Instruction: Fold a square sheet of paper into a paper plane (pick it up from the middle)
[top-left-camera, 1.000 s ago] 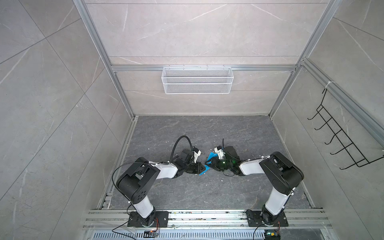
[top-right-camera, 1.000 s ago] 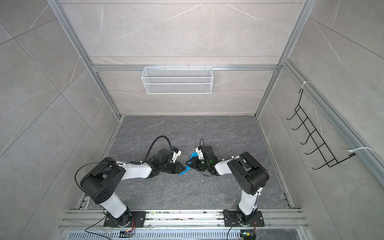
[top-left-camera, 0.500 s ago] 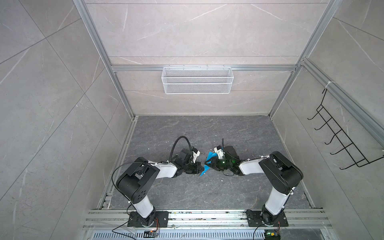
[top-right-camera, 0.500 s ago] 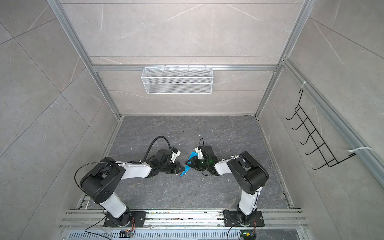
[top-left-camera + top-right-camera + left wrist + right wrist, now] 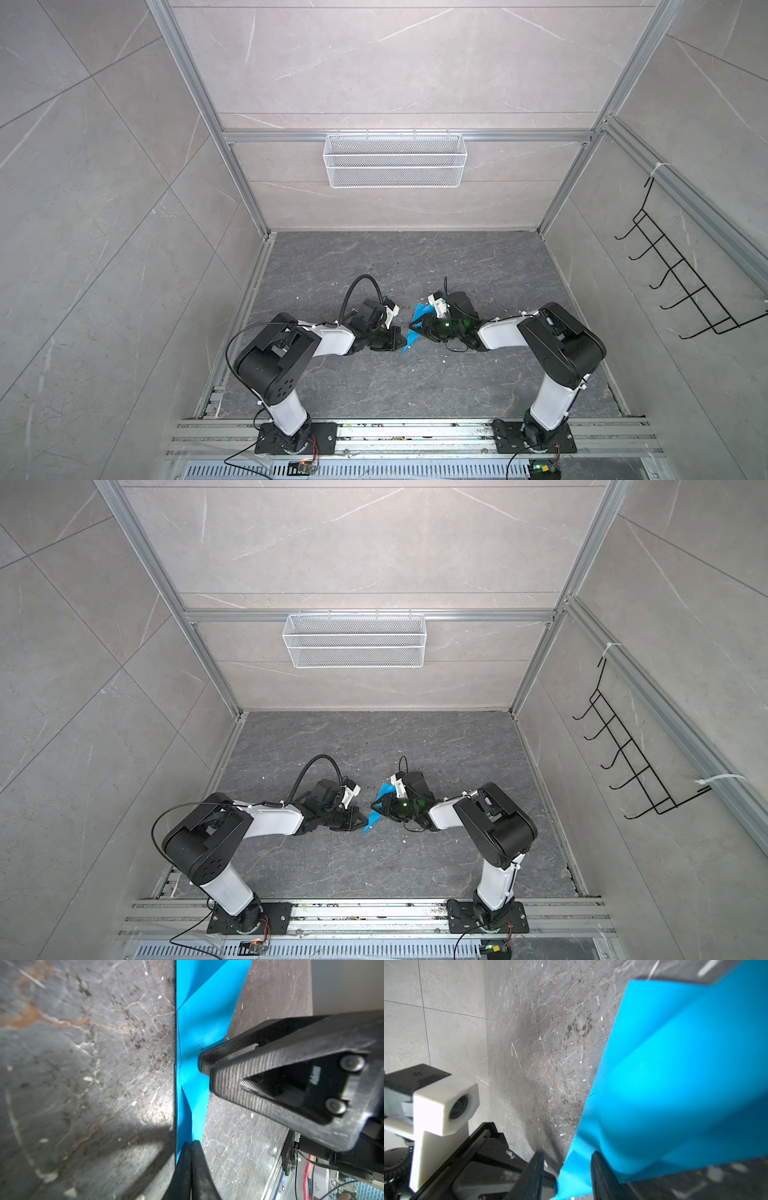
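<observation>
The paper plane (image 5: pixel 410 338) is bright blue paper folded into a slim pointed shape. In both top views it sits tilted between the two grippers, with its tip (image 5: pixel 363 831) toward the front. My left gripper (image 5: pixel 190 1144) is shut on its narrow end (image 5: pixel 197 1022). My right gripper (image 5: pixel 569 1165) is open, and the wider part of the paper (image 5: pixel 675 1074) lies between its fingers and drapes over one of them. The left wrist view shows the right gripper (image 5: pixel 207 1068) with its tips against the paper's side. In both top views the two grippers (image 5: pixel 400 338) (image 5: pixel 422 326) nearly meet.
The floor (image 5: pixel 374 386) is dark stone with small white crumbs on it. A white wire basket (image 5: pixel 395 160) hangs on the back wall and a black hook rack (image 5: pixel 681 286) on the right wall. An aluminium rail (image 5: pixel 415 432) carrying the arm bases runs along the front.
My left gripper's jaws have closed onto the paper's narrow end. Both arms and the paper have hardly shifted.
</observation>
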Action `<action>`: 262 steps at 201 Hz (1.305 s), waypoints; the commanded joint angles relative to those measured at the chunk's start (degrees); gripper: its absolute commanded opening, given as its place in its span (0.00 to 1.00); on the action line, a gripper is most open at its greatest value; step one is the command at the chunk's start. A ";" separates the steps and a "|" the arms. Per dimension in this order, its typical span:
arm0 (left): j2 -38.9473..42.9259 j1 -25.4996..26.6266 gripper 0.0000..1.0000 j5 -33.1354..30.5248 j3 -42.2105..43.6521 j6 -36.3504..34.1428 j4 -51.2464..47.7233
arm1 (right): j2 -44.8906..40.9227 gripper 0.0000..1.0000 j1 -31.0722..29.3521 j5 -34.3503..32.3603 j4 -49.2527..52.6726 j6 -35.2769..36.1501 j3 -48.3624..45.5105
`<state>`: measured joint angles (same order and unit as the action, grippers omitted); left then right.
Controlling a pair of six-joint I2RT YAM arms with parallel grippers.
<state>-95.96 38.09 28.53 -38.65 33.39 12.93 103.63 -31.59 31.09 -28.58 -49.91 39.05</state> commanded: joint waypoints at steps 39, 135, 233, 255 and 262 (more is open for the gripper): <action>6.03 0.40 0.11 -0.96 -0.38 -0.01 0.06 | 0.57 0.42 -0.05 -1.93 2.12 -1.20 0.77; -0.47 1.55 0.03 -0.66 -1.95 1.95 2.54 | 0.33 0.40 -0.05 -1.82 2.55 -1.94 1.01; -1.98 1.63 0.02 -3.45 -1.89 1.42 0.17 | 0.66 0.39 -0.09 -1.35 2.82 -1.96 1.47; -2.04 1.63 0.02 -3.25 -1.99 1.33 0.12 | 0.85 0.40 -0.05 -1.18 2.90 -1.95 1.71; -1.97 1.64 0.02 -2.90 -2.12 1.33 0.10 | 0.82 0.40 0.01 -1.16 2.91 -2.01 1.74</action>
<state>-97.23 39.62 26.06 -39.20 34.85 13.65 103.66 -31.59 30.85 -27.62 -51.44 39.72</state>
